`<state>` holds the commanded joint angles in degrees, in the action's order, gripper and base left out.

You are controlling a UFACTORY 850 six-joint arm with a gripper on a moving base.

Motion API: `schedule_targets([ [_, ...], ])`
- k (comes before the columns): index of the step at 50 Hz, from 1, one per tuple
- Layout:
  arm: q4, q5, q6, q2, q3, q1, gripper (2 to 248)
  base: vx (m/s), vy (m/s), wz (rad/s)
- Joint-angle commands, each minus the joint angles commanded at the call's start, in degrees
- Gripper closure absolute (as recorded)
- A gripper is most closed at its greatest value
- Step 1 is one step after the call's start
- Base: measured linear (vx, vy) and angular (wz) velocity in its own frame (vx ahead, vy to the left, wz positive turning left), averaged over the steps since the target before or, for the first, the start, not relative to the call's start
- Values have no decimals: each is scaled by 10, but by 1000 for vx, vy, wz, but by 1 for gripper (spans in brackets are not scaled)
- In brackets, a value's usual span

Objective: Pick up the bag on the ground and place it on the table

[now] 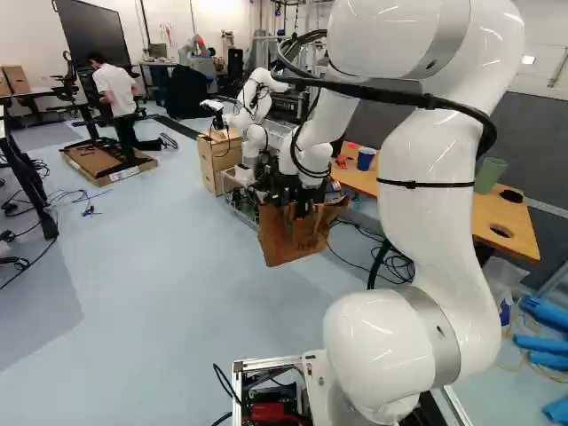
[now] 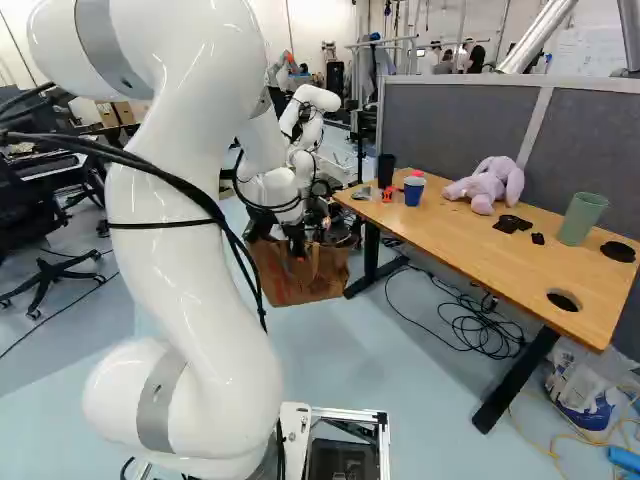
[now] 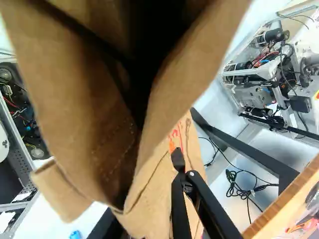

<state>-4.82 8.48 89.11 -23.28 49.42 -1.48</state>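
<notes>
The gripper (image 2: pixel 297 248) is clenched on the rim of the brown paper bag (image 2: pixel 305 277), one finger outside against its wall and the other partly hidden by the paper. The bag hangs tilted from it, its mouth gaping toward the wrist camera, beside the far leg of the table (image 2: pixel 450 235); it is not on the tabletop. Red marks (image 3: pixel 179 137) run down the bag's side, partly covered and not legible.

On the wooden tabletop, the far end holds a black cup (image 2: pixel 386 170) and a blue cup (image 2: pixel 413 192). Then come a lilac plush toy (image 2: pixel 487 187), flat black pieces (image 2: pixel 512 223) and, toward the near end, a green cup (image 2: pixel 582 218). I can make out no lettering on the cups.

Cables (image 2: pixel 485 330) coil on the floor under the table; a whitish sack with blue patches (image 2: pixel 585 390) stands near its closer leg. Beyond the bag are another robot (image 1: pixel 253 111) and a cardboard box (image 1: pixel 219 161). Farther off, a flat carton (image 1: pixel 98 167) bears a white label (image 1: pixel 124 174) too small to read.
</notes>
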Motion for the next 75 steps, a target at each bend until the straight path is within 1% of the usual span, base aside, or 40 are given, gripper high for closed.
schedule_targets([
  [75, 0, 169, 0, 62, 73, 2, 232, 0, 0, 0],
])
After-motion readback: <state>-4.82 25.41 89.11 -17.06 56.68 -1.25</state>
